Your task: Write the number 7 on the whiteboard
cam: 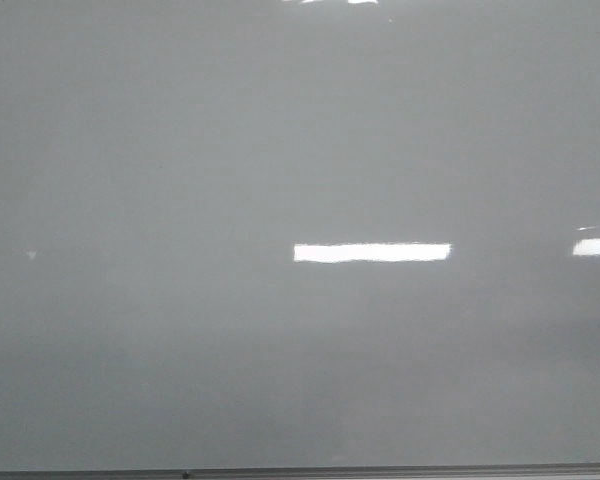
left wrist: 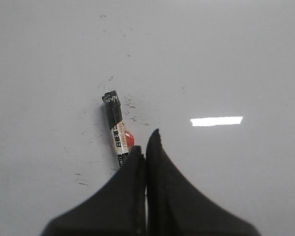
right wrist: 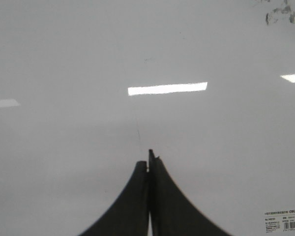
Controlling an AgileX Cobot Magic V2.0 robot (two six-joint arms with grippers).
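The whiteboard (cam: 280,150) fills the front view, glossy pale grey, and no number 7 shows on it in any view. Neither gripper is in the front view. In the left wrist view my left gripper (left wrist: 146,146) is shut with its jaws pressed together and nothing between them. A black-capped marker (left wrist: 116,124) with a white label and a red spot lies on the board just beyond the fingertips, its lower end hidden behind one finger (left wrist: 132,167). In the right wrist view my right gripper (right wrist: 148,161) is shut and empty over bare board.
The board's thin dark frame edge (cam: 300,472) runs along the near side. Small black marker specks (left wrist: 130,105) dot the board around the marker. Dark smudges (right wrist: 280,14), a faint thin line (right wrist: 137,129) and a printed label sticker (right wrist: 283,222) show in the right wrist view.
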